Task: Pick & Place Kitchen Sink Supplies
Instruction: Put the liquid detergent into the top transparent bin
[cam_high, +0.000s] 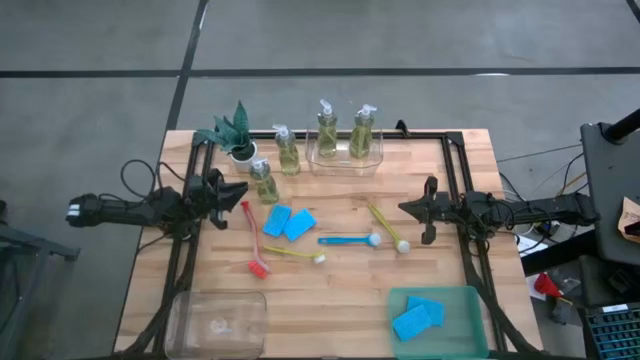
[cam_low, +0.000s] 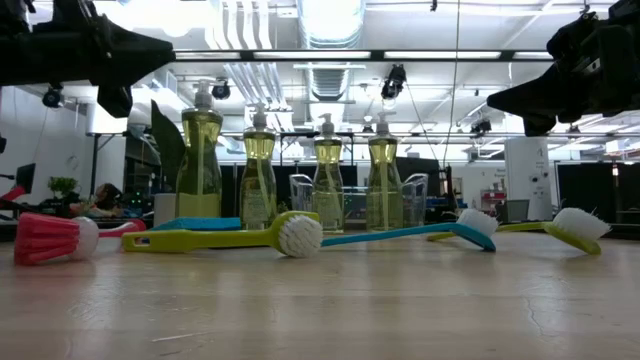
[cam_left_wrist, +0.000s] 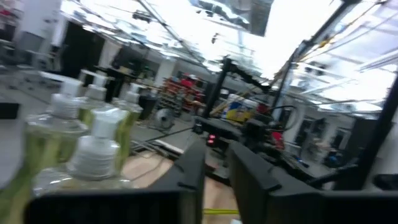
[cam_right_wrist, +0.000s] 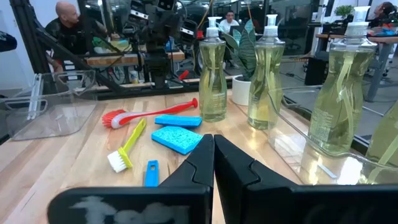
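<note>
Two soap bottles (cam_high: 327, 132) (cam_high: 362, 131) stand in a clear tray at the far edge. Two more (cam_high: 287, 151) (cam_high: 264, 183) stand on the table left of it. Two blue sponges (cam_high: 288, 222) lie mid-table, and two others (cam_high: 418, 316) lie in a green bin. The red (cam_high: 250, 236), yellow (cam_high: 293, 253), blue (cam_high: 348, 240) and yellow-green (cam_high: 388, 226) brushes lie flat. My left gripper (cam_high: 243, 189) (cam_left_wrist: 216, 155) hovers by the nearest loose bottle with a narrow gap between its fingers. My right gripper (cam_high: 402, 208) (cam_right_wrist: 213, 140) hovers shut, right of the yellow-green brush.
A green plant in a white pot (cam_high: 236, 132) stands at the far left corner. A clear container (cam_high: 218, 320) sits at the near left and the green bin (cam_high: 470, 300) at the near right. Black rails (cam_high: 452, 160) run along both sides of the table.
</note>
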